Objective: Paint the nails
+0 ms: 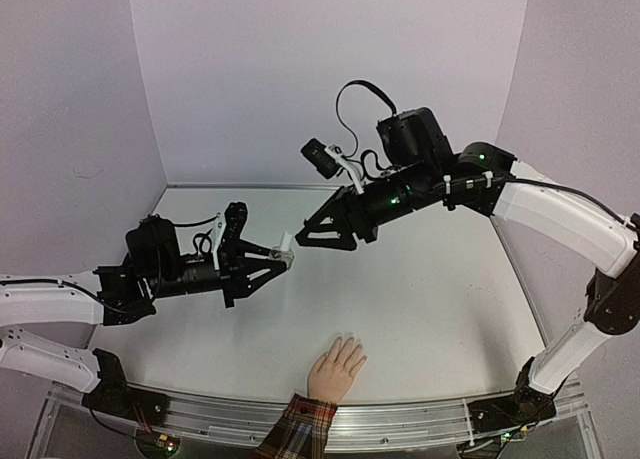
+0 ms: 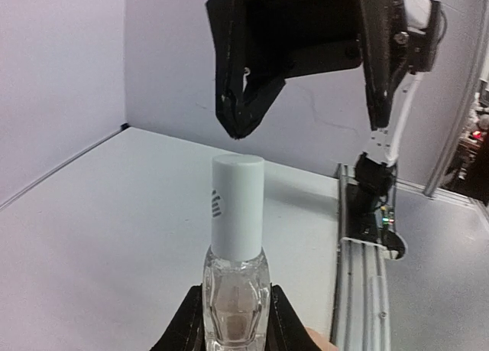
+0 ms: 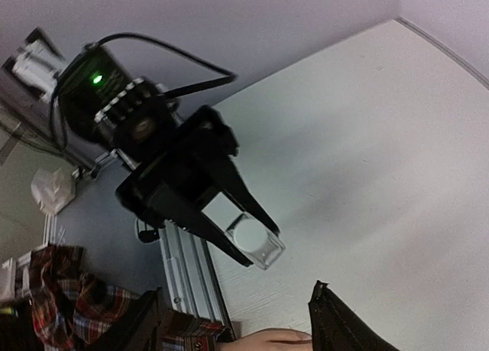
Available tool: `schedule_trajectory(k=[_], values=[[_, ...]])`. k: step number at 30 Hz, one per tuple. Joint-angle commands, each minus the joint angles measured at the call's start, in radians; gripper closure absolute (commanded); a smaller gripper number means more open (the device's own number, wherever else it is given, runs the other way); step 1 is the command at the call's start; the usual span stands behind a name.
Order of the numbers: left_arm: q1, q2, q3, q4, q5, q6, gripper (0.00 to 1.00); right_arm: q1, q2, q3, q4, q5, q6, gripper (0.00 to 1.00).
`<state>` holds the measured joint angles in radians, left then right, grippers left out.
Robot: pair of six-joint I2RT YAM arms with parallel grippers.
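A peach hand [image 1: 336, 369] with a red plaid cuff [image 1: 297, 426] lies palm down at the table's near edge; its nails [image 1: 347, 342] are too small to make out. My left gripper [image 1: 283, 255] is shut on a small clear bottle [image 2: 235, 286] with a white cap [image 2: 238, 202] and holds it upright above the table. My right gripper [image 1: 306, 233] is open and empty, its tips just above and beyond the cap. In the right wrist view the bottle [image 3: 257, 242] sits between the left fingers, with the hand [image 3: 279, 339] at the bottom edge.
The white table [image 1: 420, 279] is walled by pale lilac panels. An aluminium rail [image 1: 400, 424] runs along the near edge with both arm bases on it. The plaid sleeve [image 3: 53, 294] reaches in over this rail.
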<state>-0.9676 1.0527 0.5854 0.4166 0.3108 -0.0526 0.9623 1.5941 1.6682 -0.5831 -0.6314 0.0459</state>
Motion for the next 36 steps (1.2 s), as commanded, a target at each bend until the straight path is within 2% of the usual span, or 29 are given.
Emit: schedule_trajectory(k=[1, 4, 7, 12, 18, 21, 26, 29, 32, 36], values=[[0.007, -0.043, 0.053, 0.015, 0.230, -0.052, 1.00, 0.005, 0.029, 0.038, 0.042, -0.243, -0.145, 0.50], [0.007, -0.050, 0.055, 0.016, 0.243, -0.055, 1.00, 0.005, 0.045, 0.055, 0.054, -0.267, -0.143, 0.52], [0.007, -0.050, 0.059, 0.017, 0.245, -0.057, 1.00, 0.006, 0.067, 0.071, 0.065, -0.297, -0.128, 0.58], [0.007, -0.039, 0.065, 0.024, 0.252, -0.057, 1.00, 0.012, 0.092, 0.077, 0.079, -0.310, -0.115, 0.59], [0.008, -0.034, 0.072, 0.029, 0.227, -0.061, 1.00, 0.022, 0.105, 0.072, 0.087, -0.296, -0.116, 0.72], [0.008, -0.031, 0.083, 0.018, 0.196, -0.065, 1.00, 0.025, 0.106, 0.058, 0.099, -0.269, -0.117, 0.84], [0.007, -0.043, 0.078, 0.021, -0.012, -0.090, 1.00, 0.038, 0.099, 0.003, 0.172, -0.179, -0.077, 1.00], [0.007, -0.047, 0.074, 0.034, -0.204, -0.102, 1.00, 0.063, 0.101, -0.053, 0.245, -0.046, 0.004, 1.00], [0.007, -0.039, 0.070, 0.068, -0.367, -0.096, 1.00, 0.090, 0.135, -0.090, 0.333, 0.193, 0.155, 1.00], [0.008, 0.044, 0.131, 0.049, -0.628, -0.086, 1.00, 0.198, 0.215, -0.037, 0.288, 0.819, 0.404, 1.00]])
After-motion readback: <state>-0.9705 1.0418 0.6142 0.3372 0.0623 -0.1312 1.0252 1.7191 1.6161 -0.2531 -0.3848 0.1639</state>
